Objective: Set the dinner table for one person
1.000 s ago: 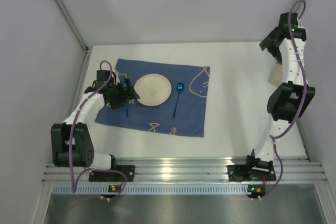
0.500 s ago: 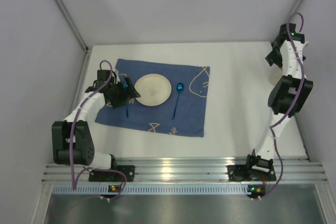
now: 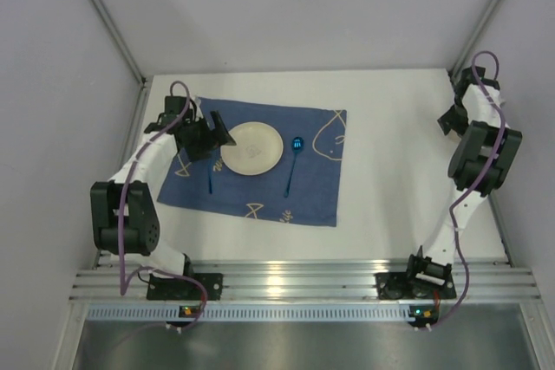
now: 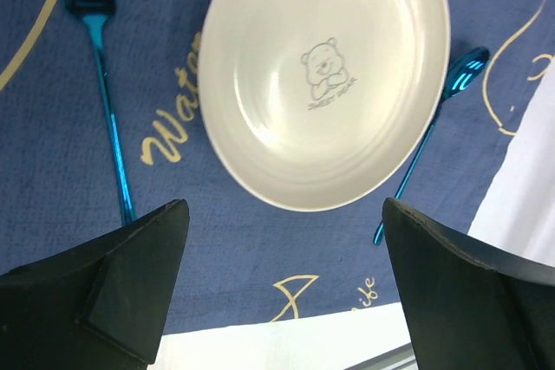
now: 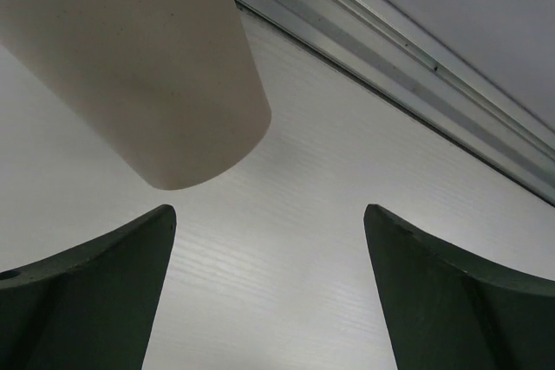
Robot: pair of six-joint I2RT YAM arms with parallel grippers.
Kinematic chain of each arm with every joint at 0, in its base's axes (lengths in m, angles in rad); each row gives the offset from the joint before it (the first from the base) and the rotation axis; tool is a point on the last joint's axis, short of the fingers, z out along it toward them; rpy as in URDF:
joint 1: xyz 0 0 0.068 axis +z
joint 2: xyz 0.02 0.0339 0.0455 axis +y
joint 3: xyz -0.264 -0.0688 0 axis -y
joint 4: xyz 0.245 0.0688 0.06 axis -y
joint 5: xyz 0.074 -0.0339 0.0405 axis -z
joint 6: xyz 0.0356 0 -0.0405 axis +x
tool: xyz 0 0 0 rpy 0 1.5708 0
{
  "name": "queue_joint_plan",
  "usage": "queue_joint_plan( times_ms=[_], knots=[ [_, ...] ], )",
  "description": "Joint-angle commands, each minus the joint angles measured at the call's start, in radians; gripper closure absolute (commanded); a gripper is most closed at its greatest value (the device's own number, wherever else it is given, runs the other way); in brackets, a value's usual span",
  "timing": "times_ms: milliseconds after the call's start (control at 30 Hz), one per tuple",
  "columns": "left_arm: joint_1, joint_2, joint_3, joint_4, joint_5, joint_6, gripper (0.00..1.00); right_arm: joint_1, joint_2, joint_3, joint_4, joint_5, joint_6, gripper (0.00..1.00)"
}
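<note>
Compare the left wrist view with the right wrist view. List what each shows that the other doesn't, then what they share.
Only the left wrist view: a cream plate with a bear drawing, with a blue fork on one side and a blue spoon on the other, all on the dark blue mat.
Only the right wrist view: a beige cup, ahead of the fingers and not between them, and a metal rail beyond it.
Both: the white dinner table and an open, empty gripper, the left gripper in one and the right gripper in the other.
</note>
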Motion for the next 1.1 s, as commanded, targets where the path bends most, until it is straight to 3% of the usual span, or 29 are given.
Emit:
queue_joint_plan(
  times_ms=[0,600,1067],
  knots=[
    [-0.028,0.019,0.075,-0.058,0.001,0.024,0.02,-0.02,-0.077,0.003,0.099,-0.007,0.015,0.1],
    [-0.211,0.048,0.146,-0.147,-0.118,-0.003,0.02,-0.129,0.032,0.034,0.301,-0.168,-0.095,0.1],
    [-0.38,0.03,0.129,-0.188,-0.204,-0.088,0.02,-0.191,0.178,0.136,0.305,-0.3,-0.104,0.17]
  ],
)
